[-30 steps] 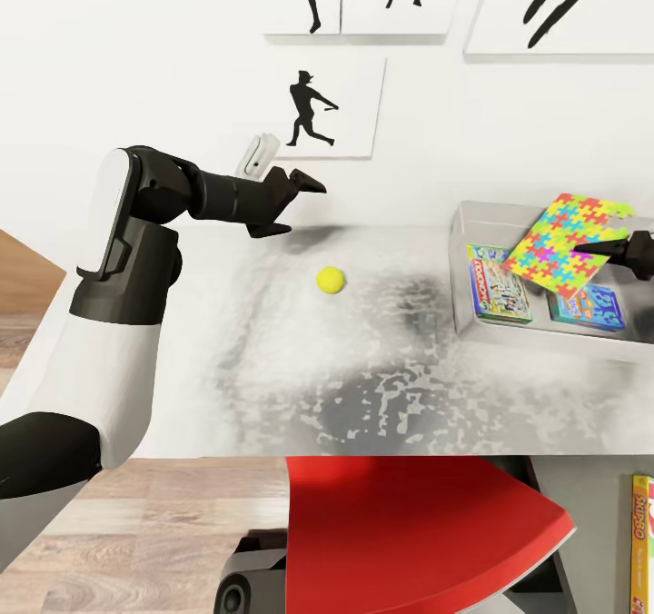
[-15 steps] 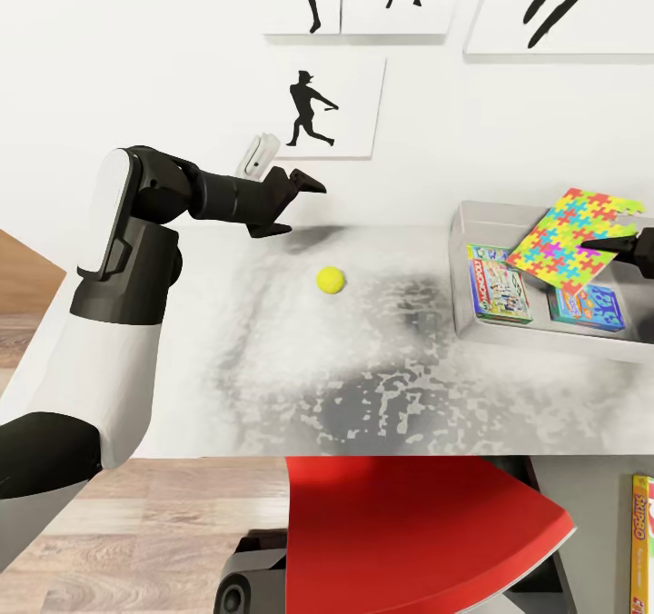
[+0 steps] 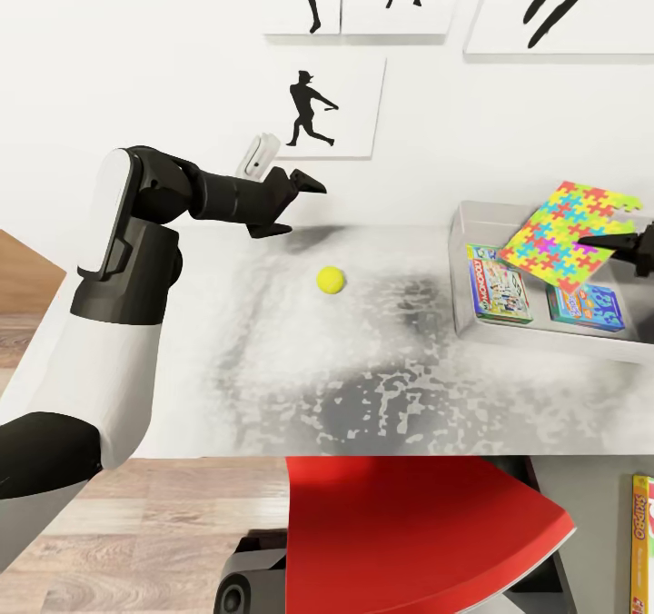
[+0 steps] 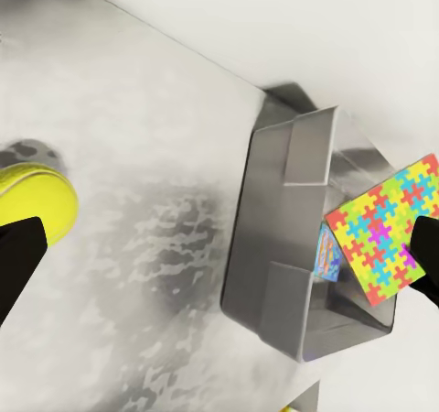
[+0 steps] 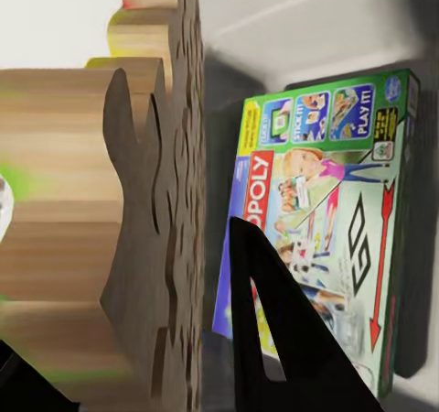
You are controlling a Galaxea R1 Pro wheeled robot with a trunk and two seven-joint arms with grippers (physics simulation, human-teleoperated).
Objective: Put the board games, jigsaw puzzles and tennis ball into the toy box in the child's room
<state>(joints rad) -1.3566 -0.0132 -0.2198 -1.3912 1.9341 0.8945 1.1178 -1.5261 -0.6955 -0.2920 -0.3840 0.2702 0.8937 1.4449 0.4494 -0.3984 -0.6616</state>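
While our left gripper (image 3: 295,198) is hanging wide above the worktop (image 3: 363,387), our right gripper (image 3: 627,244) is gripping a puzzle (image 3: 568,235) over the box (image 3: 472,223).

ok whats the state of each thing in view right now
jigsaw puzzle: held tilted over the toy box by the right gripper
toy box: on the table, two game boxes inside
green board game: flat in the box
blue board game: flat in the box
tennis ball: loose on the table
left gripper: open, empty, above the table

You see a yellow-green tennis ball (image 3: 331,279) on the mottled grey-white surface (image 3: 381,387), and a multicoloured jigsaw puzzle (image 3: 570,235) over the grey toy box (image 3: 472,223).
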